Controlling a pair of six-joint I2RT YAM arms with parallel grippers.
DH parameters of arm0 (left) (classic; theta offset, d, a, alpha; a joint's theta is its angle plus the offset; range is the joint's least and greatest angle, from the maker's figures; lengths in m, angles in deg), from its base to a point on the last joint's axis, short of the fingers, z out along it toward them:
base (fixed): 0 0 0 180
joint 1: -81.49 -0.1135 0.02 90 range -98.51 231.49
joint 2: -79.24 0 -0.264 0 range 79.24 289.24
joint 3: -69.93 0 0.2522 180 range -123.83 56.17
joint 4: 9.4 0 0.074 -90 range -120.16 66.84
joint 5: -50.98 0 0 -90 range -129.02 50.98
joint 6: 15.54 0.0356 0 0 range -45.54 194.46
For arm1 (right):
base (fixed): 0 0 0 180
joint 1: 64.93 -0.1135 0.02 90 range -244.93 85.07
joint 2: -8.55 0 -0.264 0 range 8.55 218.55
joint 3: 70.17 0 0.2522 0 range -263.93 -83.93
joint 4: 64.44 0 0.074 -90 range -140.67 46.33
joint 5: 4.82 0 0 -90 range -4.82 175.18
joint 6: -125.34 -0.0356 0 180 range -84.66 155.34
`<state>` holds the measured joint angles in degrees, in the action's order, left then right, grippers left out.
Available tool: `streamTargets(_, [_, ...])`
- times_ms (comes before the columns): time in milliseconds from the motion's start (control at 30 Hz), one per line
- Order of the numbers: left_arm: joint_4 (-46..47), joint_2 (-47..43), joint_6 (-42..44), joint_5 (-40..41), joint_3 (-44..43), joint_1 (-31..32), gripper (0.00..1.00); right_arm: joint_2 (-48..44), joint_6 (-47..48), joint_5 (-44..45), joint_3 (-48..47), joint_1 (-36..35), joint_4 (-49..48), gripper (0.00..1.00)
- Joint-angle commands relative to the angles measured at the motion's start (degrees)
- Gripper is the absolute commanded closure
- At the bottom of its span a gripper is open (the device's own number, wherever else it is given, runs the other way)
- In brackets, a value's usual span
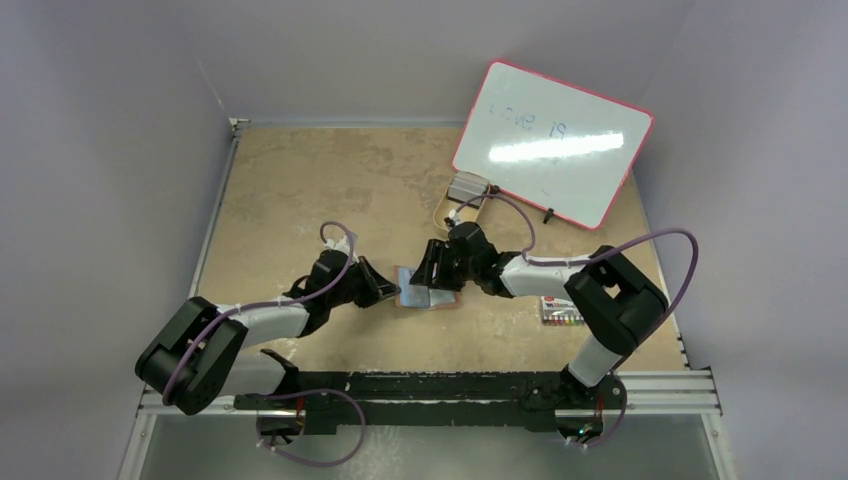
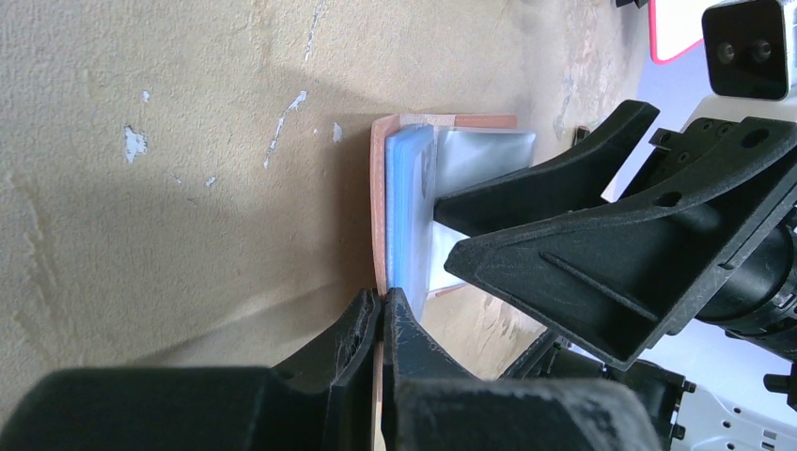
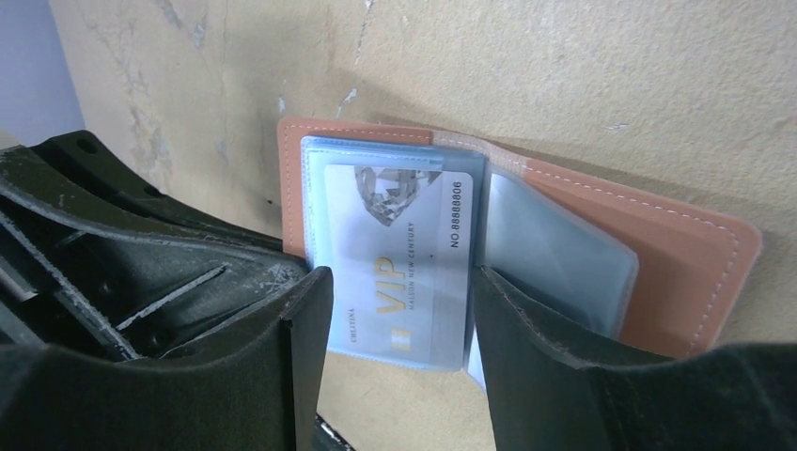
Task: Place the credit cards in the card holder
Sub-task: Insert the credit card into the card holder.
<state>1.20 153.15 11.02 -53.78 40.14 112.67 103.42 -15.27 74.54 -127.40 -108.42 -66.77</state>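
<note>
The card holder (image 1: 432, 299) lies open on the table between both arms, tan-brown leather (image 3: 677, 254) with clear sleeves. My left gripper (image 2: 382, 299) is shut on the edge of its leather cover (image 2: 379, 207), holding that flap up. A light blue credit card (image 3: 399, 254) marked VIP sits in the front clear sleeve; it shows edge-on in the left wrist view (image 2: 411, 197). My right gripper (image 3: 399, 282) is open just above that sleeve, one finger on each side of the card's near end, holding nothing. An empty sleeve (image 3: 554, 249) lies to the right of it.
A pink-rimmed whiteboard (image 1: 553, 140) leans at the back right. In front of it stands a tan oval tray (image 1: 445, 210) with a grey box (image 1: 468, 186). A pack of coloured markers (image 1: 561, 312) lies by the right arm. The left gripper's body (image 3: 141, 263) crowds the right one.
</note>
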Motion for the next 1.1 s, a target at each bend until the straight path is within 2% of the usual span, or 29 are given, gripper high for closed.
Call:
streamTargets(0, [1.9,-0.6,0.1,-0.6,-0.3,0.2,1.0,0.1,-1.5,-2.6,-0.7,-0.3,-3.7,0.42])
streamTargets(333, [0.6,-0.1,1.0,-1.3,-1.6,0.3,1.0,-0.1,-3.5,-6.8,1.2,-0.3,-9.0,0.45])
streamTargets(533, [-0.8,-1.1,1.4,-0.9,-1.7,0.3,1.0,-3.3,-0.7,-2.8,0.9,-0.2,-1.2,0.47])
streamTargets(667, [-2.5,-2.3,1.8,-0.7,-2.1,0.3,1.0,-4.1,1.6,0.1,0.4,-0.2,2.4,0.53])
streamTargets(1067, [-7.2,-5.1,2.5,0.4,-4.1,0.3,1.0,-3.0,4.6,5.4,0.6,-0.2,3.8,0.78])
